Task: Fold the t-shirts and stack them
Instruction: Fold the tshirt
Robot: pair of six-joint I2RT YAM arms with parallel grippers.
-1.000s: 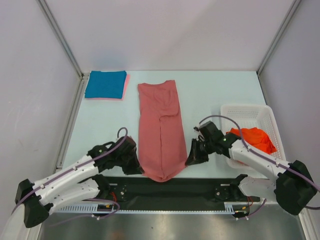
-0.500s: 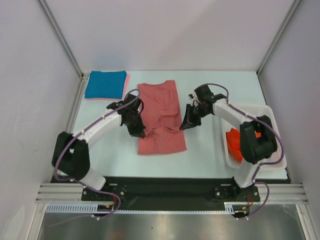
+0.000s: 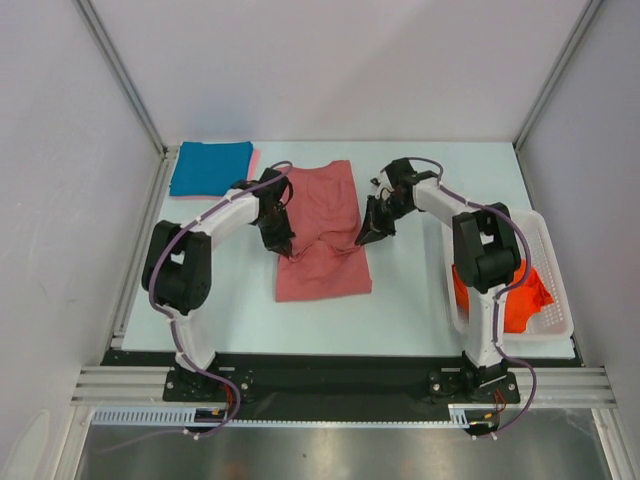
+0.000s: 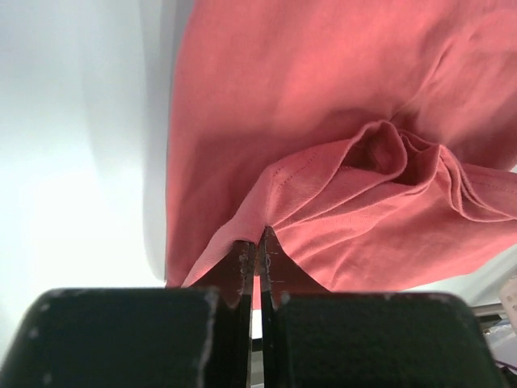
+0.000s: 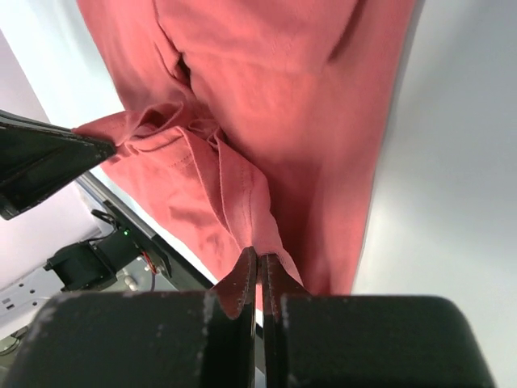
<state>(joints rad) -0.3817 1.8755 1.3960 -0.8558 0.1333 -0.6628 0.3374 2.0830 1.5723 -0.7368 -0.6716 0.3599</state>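
Lab test cell: white panel walls (image 3: 330, 60), aluminium frame posts (image 3: 121, 75), pale table (image 3: 420, 295).

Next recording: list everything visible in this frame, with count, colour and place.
salmon-red t-shirt: one, dusty red, table centre, near end lifted over itself.
teal-blue t-shirt: one, teal, folded, far left corner.
light pink t-shirt: one, pink, beneath it, edge showing.
orange-red cloth: count unclear, orange-red, in basket.
basket: one, white lattice, right side.
table: one, pale.
left gripper: one, black, shut on salmon-red t-shirt's left side.
right gripper: one, black, shut on its right side.
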